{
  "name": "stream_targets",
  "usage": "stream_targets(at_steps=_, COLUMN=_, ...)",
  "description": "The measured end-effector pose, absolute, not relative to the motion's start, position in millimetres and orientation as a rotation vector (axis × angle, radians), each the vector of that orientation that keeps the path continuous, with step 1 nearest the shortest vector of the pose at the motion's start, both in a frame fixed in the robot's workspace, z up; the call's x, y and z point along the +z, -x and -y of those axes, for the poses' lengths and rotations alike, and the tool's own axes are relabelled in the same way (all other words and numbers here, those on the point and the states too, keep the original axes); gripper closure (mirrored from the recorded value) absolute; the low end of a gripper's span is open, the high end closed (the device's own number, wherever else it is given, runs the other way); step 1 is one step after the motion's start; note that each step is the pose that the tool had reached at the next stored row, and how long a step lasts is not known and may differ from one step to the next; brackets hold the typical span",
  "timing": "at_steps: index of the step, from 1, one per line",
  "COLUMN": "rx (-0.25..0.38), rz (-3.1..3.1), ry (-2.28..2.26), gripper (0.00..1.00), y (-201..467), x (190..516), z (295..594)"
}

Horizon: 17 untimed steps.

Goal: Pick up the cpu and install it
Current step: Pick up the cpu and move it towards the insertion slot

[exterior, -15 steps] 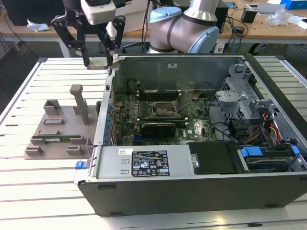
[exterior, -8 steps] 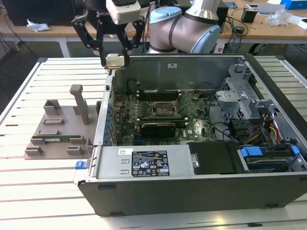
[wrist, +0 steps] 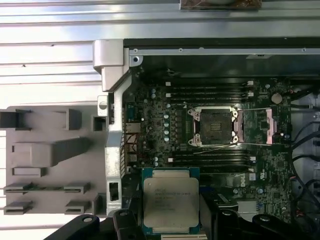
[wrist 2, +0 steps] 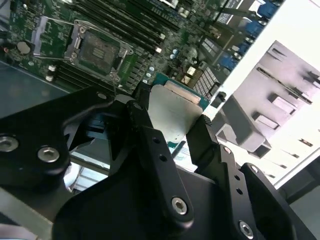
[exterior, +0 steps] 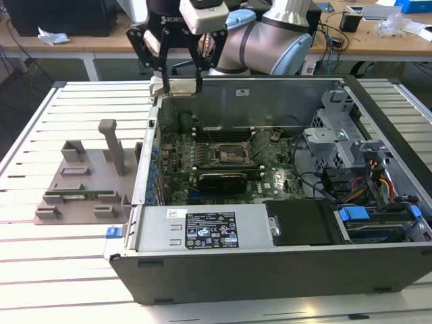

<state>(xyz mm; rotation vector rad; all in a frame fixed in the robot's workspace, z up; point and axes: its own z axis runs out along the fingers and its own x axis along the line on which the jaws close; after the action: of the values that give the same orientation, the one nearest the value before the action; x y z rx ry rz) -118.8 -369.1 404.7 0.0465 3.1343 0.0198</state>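
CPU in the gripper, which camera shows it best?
First wrist view: the cpu, held in the gripper, faces the camera squarely. The second wrist view shows it tilted, partly behind a finger. In the exterior view it's too small to tell.

Black gripper [exterior: 177, 85], jointed linkage fingers [wrist 2: 150, 145], silver screw heads [wrist 2: 179, 205]; silver-grey arm [exterior: 273, 44], pale blue joint cap [exterior: 236, 18].

Bench [exterior: 54, 270]: pale metal, slatted.
Desks [exterior: 81, 40]: wood tops, white legs, behind bench.
Floor [exterior: 27, 77]: dark.
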Motion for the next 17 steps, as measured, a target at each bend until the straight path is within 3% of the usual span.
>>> stream_targets(at_steps=17, rx=0.02, rz=-3.134, ry=-0.047, gripper=0.46, y=73.7, x=400.6, z=368.1)
